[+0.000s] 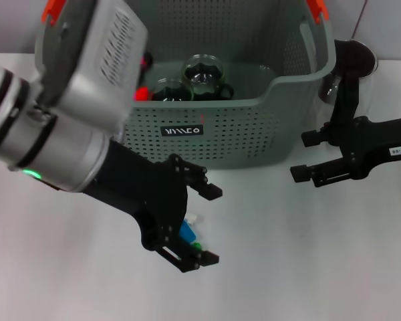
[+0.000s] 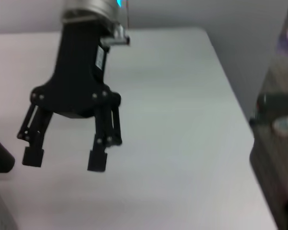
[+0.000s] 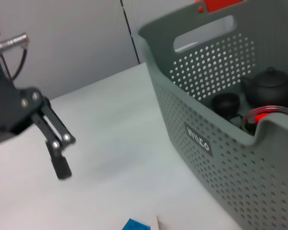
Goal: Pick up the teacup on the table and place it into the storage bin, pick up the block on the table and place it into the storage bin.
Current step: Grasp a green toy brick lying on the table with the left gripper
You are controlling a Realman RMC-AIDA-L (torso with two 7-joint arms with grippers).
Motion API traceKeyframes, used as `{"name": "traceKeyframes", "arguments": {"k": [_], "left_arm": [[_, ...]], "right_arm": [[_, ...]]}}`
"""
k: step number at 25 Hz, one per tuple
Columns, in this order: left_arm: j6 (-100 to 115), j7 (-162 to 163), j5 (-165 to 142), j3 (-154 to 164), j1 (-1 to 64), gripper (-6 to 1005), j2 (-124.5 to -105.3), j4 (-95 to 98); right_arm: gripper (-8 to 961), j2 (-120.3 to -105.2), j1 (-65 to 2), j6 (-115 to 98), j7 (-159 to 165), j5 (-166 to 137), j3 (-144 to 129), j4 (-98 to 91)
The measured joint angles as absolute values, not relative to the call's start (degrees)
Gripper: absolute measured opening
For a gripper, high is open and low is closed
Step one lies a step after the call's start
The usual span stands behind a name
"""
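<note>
While I hold my left claw (image 1: pixel 199 224) spread well above the small blue, green and white block (image 1: pixel 190 234) on the white counter (image 1: pixel 301 267) | right claw (image 1: pixel 307 155) released beside grey-green perforated storage bin (image 1: pixel 254 127) | block looks light, rigid; pinch flat sides.
</note>
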State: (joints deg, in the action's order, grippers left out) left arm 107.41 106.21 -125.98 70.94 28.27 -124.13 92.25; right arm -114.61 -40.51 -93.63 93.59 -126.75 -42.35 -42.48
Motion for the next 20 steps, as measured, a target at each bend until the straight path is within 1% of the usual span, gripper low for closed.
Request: {"name": "traceKeyframes", "arguments": {"k": [2,11,20], "left_arm": [[106.29,104.03,-128.12,72.79,28.39,908,-124.22,92.35],[101.0,97.43,-137.22,83.96,28.85,908,-124.4,93.53],[95.52,95.41,-145.63,95.24,31.85,907,-124.17,89.05]], "right_arm": [[945,-114.86,-40.68,-93.45,94.71,-126.73,-42.37,-42.48],[945,-114.82,-40.17,-93.27,97.08,-126.73,-41.31,-42.45],[945,-115.02,-39.9,-92.92,97.43,-126.74,-39.24,-40.89]]}}
